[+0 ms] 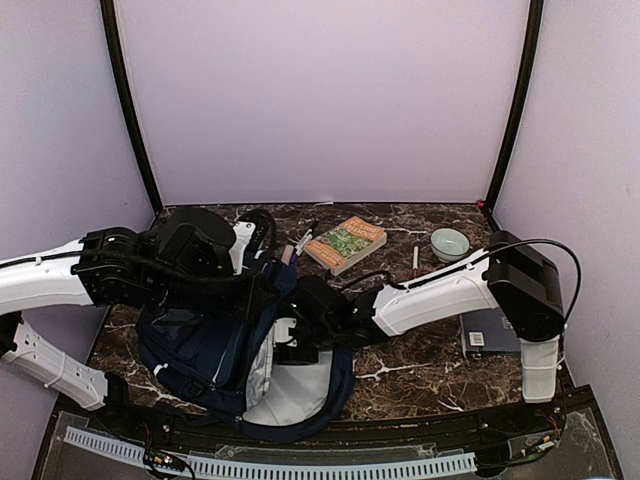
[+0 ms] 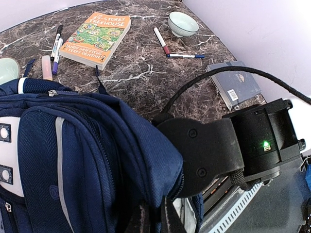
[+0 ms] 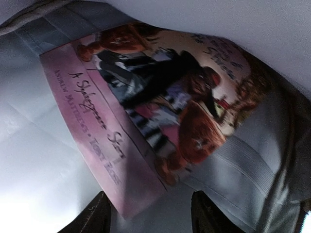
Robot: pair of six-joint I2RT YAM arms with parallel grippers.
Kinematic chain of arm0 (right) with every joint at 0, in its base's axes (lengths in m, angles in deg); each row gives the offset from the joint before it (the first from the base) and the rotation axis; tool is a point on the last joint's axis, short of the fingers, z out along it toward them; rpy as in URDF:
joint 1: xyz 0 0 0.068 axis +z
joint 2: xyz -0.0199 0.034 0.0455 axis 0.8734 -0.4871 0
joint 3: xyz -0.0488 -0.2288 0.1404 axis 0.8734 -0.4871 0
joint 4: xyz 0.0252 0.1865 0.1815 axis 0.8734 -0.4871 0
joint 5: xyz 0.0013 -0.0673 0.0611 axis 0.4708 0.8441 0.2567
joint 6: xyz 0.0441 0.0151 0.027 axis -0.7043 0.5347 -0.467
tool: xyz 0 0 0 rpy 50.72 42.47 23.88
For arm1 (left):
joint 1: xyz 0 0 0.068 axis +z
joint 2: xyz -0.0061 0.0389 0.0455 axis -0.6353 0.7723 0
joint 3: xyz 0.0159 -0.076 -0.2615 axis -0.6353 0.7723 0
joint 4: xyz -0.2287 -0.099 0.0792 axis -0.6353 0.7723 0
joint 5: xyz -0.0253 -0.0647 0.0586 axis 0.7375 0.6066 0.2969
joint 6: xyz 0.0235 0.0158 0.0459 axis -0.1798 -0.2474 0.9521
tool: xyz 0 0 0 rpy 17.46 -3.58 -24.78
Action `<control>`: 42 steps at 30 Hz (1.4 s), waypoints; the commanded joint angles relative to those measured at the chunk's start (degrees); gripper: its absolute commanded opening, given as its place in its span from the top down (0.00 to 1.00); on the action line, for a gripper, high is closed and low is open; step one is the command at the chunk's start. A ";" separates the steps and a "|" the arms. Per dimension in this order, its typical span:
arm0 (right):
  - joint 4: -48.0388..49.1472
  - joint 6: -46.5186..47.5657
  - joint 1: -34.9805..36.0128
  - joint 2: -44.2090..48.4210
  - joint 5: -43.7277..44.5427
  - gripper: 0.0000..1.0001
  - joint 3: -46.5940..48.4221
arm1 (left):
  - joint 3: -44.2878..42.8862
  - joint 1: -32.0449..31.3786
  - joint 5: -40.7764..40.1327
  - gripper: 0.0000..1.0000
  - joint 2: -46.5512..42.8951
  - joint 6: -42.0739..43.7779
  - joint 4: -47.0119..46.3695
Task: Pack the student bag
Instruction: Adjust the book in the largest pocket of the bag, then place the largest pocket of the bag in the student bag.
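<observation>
The student bag point(image 1: 195, 345), a navy backpack with white stripes, lies at the near left of the table with its grey-lined main opening facing right. In the left wrist view my left gripper point(image 2: 155, 221) is shut on the navy rim of the student bag point(image 2: 87, 160), holding the opening up. My right arm point(image 1: 430, 295) reaches into that opening, so its gripper is hidden in the top view. In the right wrist view my right gripper point(image 3: 150, 221) stands open inside the bag. A pink picture book point(image 3: 146, 111) lies on the grey lining, its near corner just ahead of the fingers and unpinched.
An orange paperback point(image 1: 346, 243) and a pale green bowl point(image 1: 450, 243) lie at the back of the marble table. A dark blue book point(image 2: 235, 85) sits at the right edge. Two pens point(image 2: 161, 41) lie near the bowl, and markers point(image 2: 56, 43) left of the paperback.
</observation>
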 commanded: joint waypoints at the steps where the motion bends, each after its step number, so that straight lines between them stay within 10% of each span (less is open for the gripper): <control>1: 4.46 -0.24 -1.53 4.68 0.54 0.43 -0.67 | -0.83 -0.42 0.79 1.00 -0.69 -0.08 -1.96; 13: -7.32 -0.24 -1.15 6.20 0.54 0.43 1.26 | 1.34 -0.34 -1.42 1.00 -1.44 -0.90 -2.61; 14: -9.99 -0.24 -1.20 7.12 12.74 0.51 1.38 | 1.68 -0.34 -1.51 1.00 -1.30 -0.87 -2.89; 15: -12.90 -14.78 -1.21 8.21 11.29 0.59 1.26 | 1.99 -0.34 -1.52 1.00 -1.00 -0.71 -3.05; 27: -24.30 -4.62 -3.02 24.97 -5.35 0.54 -14.61 | 10.78 -0.11 2.37 1.00 4.70 -2.16 -11.97; 36: -34.19 -7.70 -19.79 36.21 -12.04 0.54 -19.92 | 12.98 -0.16 11.98 0.99 14.83 -1.32 -19.08; 42: -38.93 -8.40 -35.73 42.16 -8.33 0.52 -22.82 | 6.45 -0.61 20.43 0.54 19.76 3.87 -13.59</control>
